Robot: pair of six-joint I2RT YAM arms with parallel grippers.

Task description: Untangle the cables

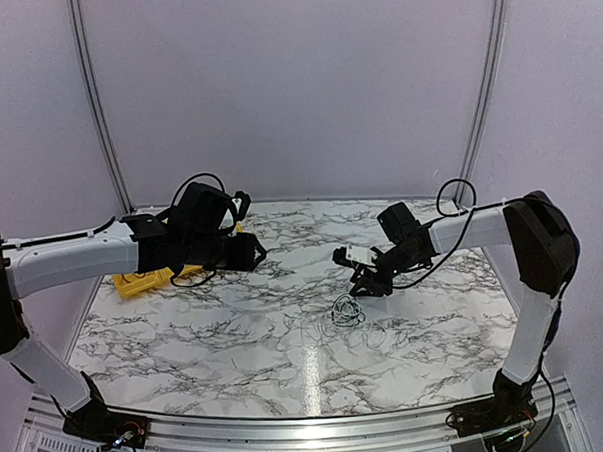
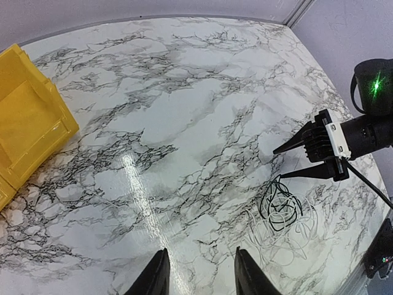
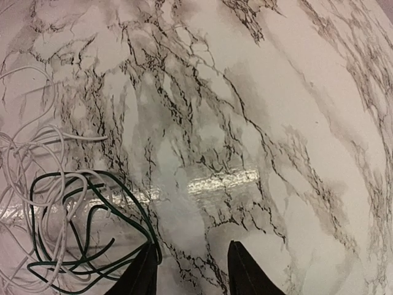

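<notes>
Several tangled cables [image 3: 67, 209] lie just beside the right fingers [image 3: 140, 275].

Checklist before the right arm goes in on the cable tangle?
1. Right jaws apart, nothing between them: ok.
2. Left jaws apart and empty, off to the side of the tangle: ok.
3. Cables lying on the table, none hanging off the edge: ok.
4. Tangle lined up between the right jaws: not ok; it lies beside them, and a dark green strand runs past one finger.
5. Strands separated: not ok; dark and pale wires overlap in one pile.
6. Yellow bin far from the tangle: ok.
</notes>
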